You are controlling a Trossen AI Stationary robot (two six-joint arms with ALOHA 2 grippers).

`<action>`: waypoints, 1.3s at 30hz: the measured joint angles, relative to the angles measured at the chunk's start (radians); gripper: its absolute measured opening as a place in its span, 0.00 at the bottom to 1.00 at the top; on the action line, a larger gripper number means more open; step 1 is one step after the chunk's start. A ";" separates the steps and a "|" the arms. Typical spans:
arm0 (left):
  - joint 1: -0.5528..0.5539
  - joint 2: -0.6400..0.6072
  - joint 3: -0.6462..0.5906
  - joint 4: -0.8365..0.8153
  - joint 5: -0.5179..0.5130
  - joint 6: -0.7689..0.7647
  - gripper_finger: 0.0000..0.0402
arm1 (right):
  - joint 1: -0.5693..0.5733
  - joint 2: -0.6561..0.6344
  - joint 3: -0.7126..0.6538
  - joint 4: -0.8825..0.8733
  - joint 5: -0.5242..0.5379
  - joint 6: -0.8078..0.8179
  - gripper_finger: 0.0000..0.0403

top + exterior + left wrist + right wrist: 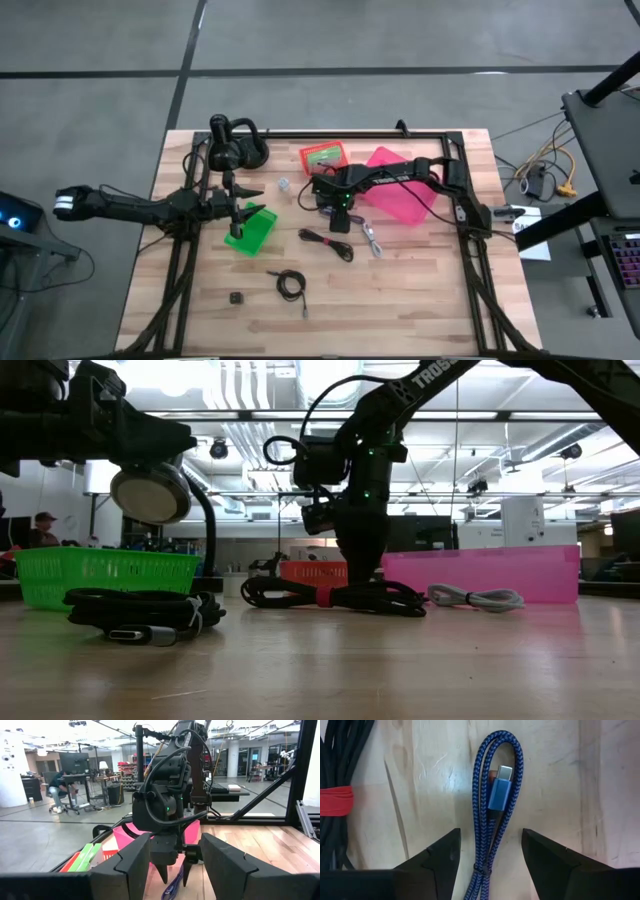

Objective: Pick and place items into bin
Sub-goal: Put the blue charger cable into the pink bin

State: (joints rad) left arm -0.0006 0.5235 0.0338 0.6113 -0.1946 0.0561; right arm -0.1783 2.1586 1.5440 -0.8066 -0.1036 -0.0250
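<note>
My right gripper (338,208) points down at the table's middle, open. Its fingers stand on either side of the folded purple-blue braided cable (499,790), which lies flat on the wood, and touch nothing. My left gripper (243,210) hovers open and empty over the green bin (250,232). Two slim green packets (87,857) lie in the red bin (325,157). A black cable with a red tie (330,597) and a second coiled black cable (292,285) rest on the table. A tiny black block (237,298) sits near the front, and a tiny white piece (284,185) lies between the bins.
A pink bin (395,185) stands to the right of my right gripper, on the far side. A grey cable (372,238) lies beside the black one. A black gooseneck stand (235,150) sits at the far left. Bare wood shows along the near edge.
</note>
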 joint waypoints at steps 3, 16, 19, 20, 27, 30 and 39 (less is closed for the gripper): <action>0.000 0.000 0.000 0.000 0.000 0.000 0.40 | 0.000 0.000 0.001 -0.001 0.001 -0.001 0.47; 0.000 0.000 0.000 0.000 0.000 0.000 0.40 | 0.004 0.001 0.001 0.004 0.002 0.017 0.23; 0.000 0.000 0.000 0.000 0.000 0.000 0.40 | 0.004 0.001 0.001 0.004 -0.002 0.022 0.16; 0.000 0.000 0.000 0.000 0.000 0.000 0.40 | 0.004 0.001 0.001 0.003 -0.002 0.022 0.13; 0.000 0.000 0.000 0.000 0.000 0.000 0.40 | 0.004 0.002 0.001 0.004 -0.005 0.024 0.04; 0.000 0.000 0.000 0.000 0.000 0.000 0.40 | 0.004 0.002 0.003 0.003 -0.005 0.026 0.04; 0.000 0.000 0.000 0.000 0.000 0.000 0.40 | 0.006 0.003 0.020 0.034 -0.004 0.063 0.03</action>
State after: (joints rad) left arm -0.0002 0.5232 0.0338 0.6113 -0.1947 0.0559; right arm -0.1726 2.1612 1.5642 -0.7731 -0.1077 0.0380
